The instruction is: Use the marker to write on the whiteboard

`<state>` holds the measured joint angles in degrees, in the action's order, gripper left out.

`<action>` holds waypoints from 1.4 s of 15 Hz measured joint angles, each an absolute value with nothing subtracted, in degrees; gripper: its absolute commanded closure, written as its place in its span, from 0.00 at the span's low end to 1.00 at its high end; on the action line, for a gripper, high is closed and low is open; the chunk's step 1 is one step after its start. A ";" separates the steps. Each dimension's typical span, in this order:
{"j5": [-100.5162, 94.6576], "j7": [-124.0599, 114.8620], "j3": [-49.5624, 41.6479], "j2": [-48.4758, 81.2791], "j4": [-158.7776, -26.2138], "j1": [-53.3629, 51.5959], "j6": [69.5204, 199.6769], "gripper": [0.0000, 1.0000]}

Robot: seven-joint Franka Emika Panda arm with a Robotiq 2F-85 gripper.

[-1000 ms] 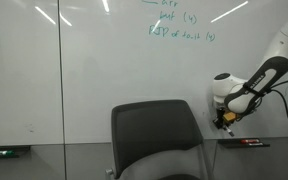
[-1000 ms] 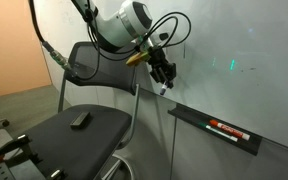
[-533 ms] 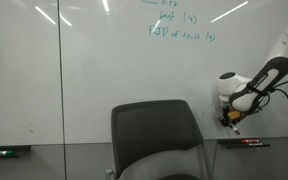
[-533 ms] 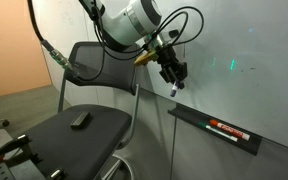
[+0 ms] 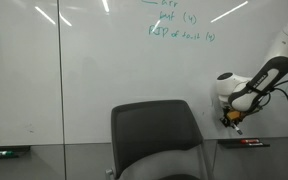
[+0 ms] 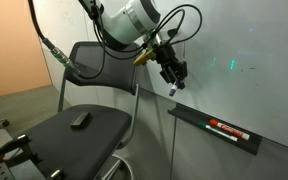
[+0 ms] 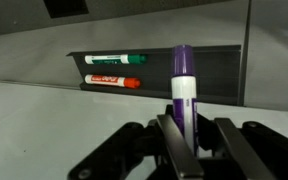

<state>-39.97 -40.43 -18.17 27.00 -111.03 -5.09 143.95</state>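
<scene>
The whiteboard (image 5: 104,70) is a large glossy white wall board with a vertical seam and green handwriting at the top; it also shows in the other exterior view (image 6: 244,50) and in the wrist view (image 7: 44,120). My gripper (image 6: 171,78) is shut on a purple and white marker (image 7: 182,95), which points down just above the tray. In an exterior view the gripper (image 5: 227,118) hangs close to the board, right of the chair. Whether the tip touches the board cannot be told.
A dark marker tray (image 7: 214,65) on the board holds a green marker (image 7: 112,59) and a red marker (image 7: 112,82). A grey chair (image 5: 154,135) stands in front of the board; a small dark object (image 6: 80,120) lies on its seat.
Over the last second the gripper with the marker moved a little along the board. It is still moving.
</scene>
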 measured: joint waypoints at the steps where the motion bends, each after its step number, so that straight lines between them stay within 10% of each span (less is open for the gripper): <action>1: -41.91 -41.74 -18.17 26.71 -111.34 -6.36 140.82 0.84; 11: -34.00 -35.18 -4.71 18.28 -123.64 -9.06 121.67 0.84; 21: -14.04 -10.74 1.44 23.63 -141.11 -4.10 146.93 0.84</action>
